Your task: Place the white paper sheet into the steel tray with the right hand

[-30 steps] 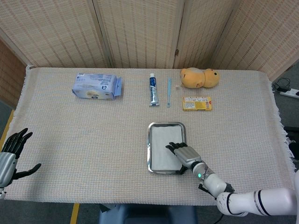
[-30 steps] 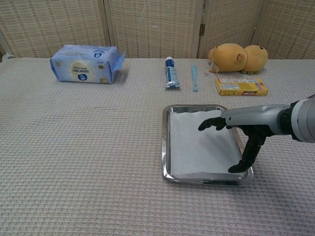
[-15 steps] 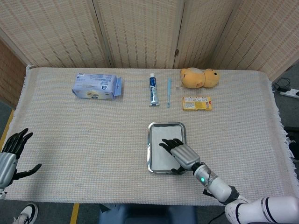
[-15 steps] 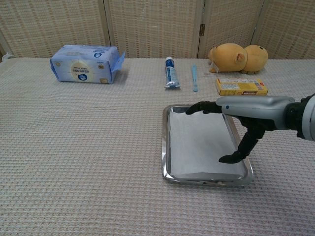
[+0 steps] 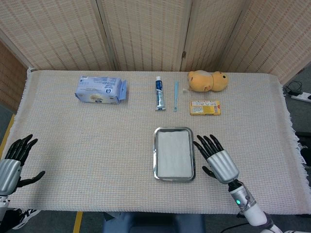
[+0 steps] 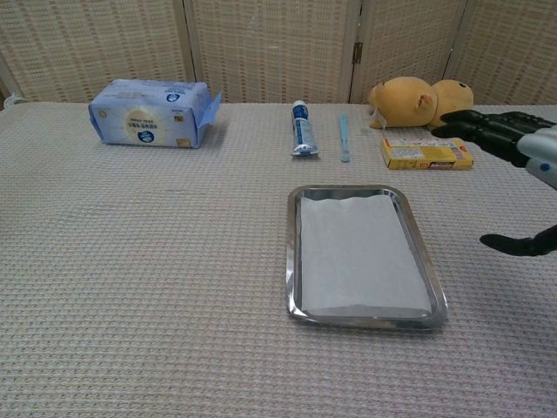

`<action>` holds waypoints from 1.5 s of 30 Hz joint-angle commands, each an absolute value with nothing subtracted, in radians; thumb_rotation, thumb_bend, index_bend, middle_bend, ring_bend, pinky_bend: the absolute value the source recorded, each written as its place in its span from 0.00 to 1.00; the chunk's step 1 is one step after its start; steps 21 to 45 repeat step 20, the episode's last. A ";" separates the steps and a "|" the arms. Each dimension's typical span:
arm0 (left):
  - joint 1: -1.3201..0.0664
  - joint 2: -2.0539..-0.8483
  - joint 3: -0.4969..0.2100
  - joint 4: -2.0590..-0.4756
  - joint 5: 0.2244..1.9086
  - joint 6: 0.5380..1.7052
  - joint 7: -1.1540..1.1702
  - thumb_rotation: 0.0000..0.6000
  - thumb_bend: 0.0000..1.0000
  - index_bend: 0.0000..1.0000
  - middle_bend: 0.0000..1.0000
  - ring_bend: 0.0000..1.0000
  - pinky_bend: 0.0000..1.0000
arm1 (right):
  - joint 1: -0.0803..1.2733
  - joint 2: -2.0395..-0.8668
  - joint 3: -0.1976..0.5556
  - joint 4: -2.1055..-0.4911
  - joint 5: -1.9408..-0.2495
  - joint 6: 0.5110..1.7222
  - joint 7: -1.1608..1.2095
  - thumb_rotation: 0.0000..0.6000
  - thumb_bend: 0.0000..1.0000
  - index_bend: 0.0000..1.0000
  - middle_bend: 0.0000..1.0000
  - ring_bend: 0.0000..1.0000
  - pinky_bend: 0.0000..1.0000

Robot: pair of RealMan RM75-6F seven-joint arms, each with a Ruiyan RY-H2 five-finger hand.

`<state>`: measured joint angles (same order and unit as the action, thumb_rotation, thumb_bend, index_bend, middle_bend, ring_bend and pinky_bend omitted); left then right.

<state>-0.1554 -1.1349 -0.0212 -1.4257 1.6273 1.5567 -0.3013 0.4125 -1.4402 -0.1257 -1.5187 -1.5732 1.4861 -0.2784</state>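
1. Paper (image 5: pixel 174 153) lies flat inside tray (image 5: pixel 156 155), near-centre of table; placing looks done.
2. Step in hand: retreat; best lift right hand (image 5: pixel 217 158) clear, not brushing tray rim.
3. Right hand just right of tray, empty, fingers spread.
4. Left hand (image 5: pixel 14 158) at near-left edge, empty, fingers apart.

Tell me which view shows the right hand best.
The head view: the whole right hand shows, fingers spread, beside the steel tray. The chest view catches only its fingertips and thumb at the frame's right edge.
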 commanded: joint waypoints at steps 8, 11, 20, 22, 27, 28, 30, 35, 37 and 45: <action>-0.153 -1.161 -0.028 -1.432 1.616 1.557 -0.217 1.00 0.25 0.05 0.00 0.00 0.07 | 0.233 -1.358 -0.155 -1.431 -1.601 1.618 -0.137 1.00 0.31 0.00 0.00 0.00 0.00; -0.155 -1.171 -0.029 -1.434 1.620 1.556 -0.188 1.00 0.25 0.05 0.00 0.00 0.07 | 0.224 -1.319 -0.153 -1.462 -1.602 1.607 -0.107 1.00 0.31 0.00 0.00 0.00 0.00; -0.152 -1.179 -0.027 -1.443 1.623 1.561 -0.151 1.00 0.25 0.05 0.00 0.00 0.06 | 0.201 -1.276 -0.133 -1.509 -1.617 1.582 -0.089 1.00 0.31 0.00 0.00 0.00 0.00; -0.152 -1.179 -0.027 -1.443 1.623 1.561 -0.151 1.00 0.25 0.05 0.00 0.00 0.06 | 0.201 -1.276 -0.133 -1.509 -1.617 1.582 -0.089 1.00 0.31 0.00 0.00 0.00 0.00; -0.152 -1.179 -0.027 -1.443 1.623 1.561 -0.151 1.00 0.25 0.05 0.00 0.00 0.06 | 0.201 -1.276 -0.133 -1.509 -1.617 1.582 -0.089 1.00 0.31 0.00 0.00 0.00 0.00; -0.152 -1.179 -0.027 -1.443 1.623 1.561 -0.151 1.00 0.25 0.05 0.00 0.00 0.06 | 0.201 -1.276 -0.133 -1.509 -1.617 1.582 -0.089 1.00 0.31 0.00 0.00 0.00 0.00; -0.152 -1.179 -0.027 -1.443 1.623 1.561 -0.151 1.00 0.25 0.05 0.00 0.00 0.06 | 0.201 -1.276 -0.133 -1.509 -1.617 1.582 -0.089 1.00 0.31 0.00 0.00 0.00 0.00; -0.152 -1.179 -0.027 -1.443 1.623 1.561 -0.151 1.00 0.25 0.05 0.00 0.00 0.06 | 0.201 -1.276 -0.133 -1.509 -1.617 1.582 -0.089 1.00 0.31 0.00 0.00 0.00 0.00; -0.152 -1.179 -0.027 -1.443 1.623 1.561 -0.151 1.00 0.25 0.05 0.00 0.00 0.06 | 0.201 -1.276 -0.133 -1.509 -1.617 1.582 -0.089 1.00 0.31 0.00 0.00 0.00 0.00; -0.152 -1.179 -0.027 -1.443 1.623 1.561 -0.151 1.00 0.25 0.05 0.00 0.00 0.06 | 0.201 -1.276 -0.133 -1.509 -1.617 1.582 -0.089 1.00 0.31 0.00 0.00 0.00 0.00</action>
